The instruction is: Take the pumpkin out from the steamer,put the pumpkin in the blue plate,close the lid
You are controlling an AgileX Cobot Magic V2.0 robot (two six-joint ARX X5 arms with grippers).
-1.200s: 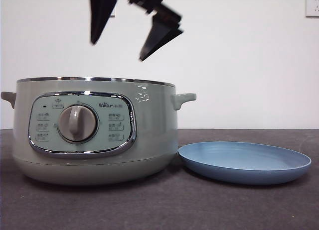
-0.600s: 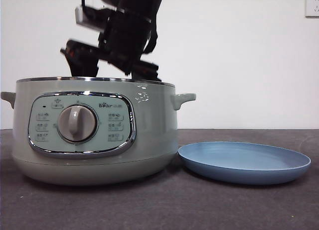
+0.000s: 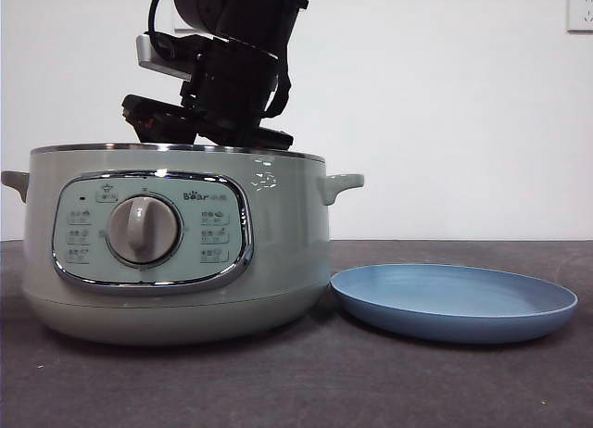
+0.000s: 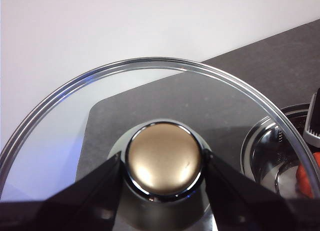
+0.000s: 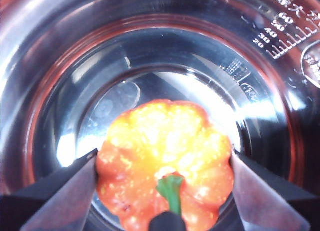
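The steamer (image 3: pixel 278 243) stands lidless at the left of the table, and its steel bowl (image 5: pixel 165 56) fills the right wrist view. On the bowl's floor sits the orange pumpkin (image 5: pixel 165 156), green stem up. My right gripper (image 5: pixel 164 161) has reached down inside, one jaw pressed against each side of the pumpkin. In the front view only its arm (image 3: pixel 222 76) shows above the rim. My left gripper (image 4: pixel 162 166) is shut on the knob (image 4: pixel 162 161) of the glass lid (image 4: pixel 150 61), holding it off to the pot's side. The blue plate (image 3: pixel 454 303) lies empty to the right.
Dark table top (image 3: pixel 389 391) runs in front of the pot and plate. A white wall stands behind, with a socket (image 3: pixel 580 11) at the upper right. In the left wrist view the pot's rim (image 4: pixel 265 141) shows beside the lid.
My right arm has come down from above the pot, and its jaws have sunk below the rim. Over the last half second it settled only slightly lower. Pot and plate have not moved.
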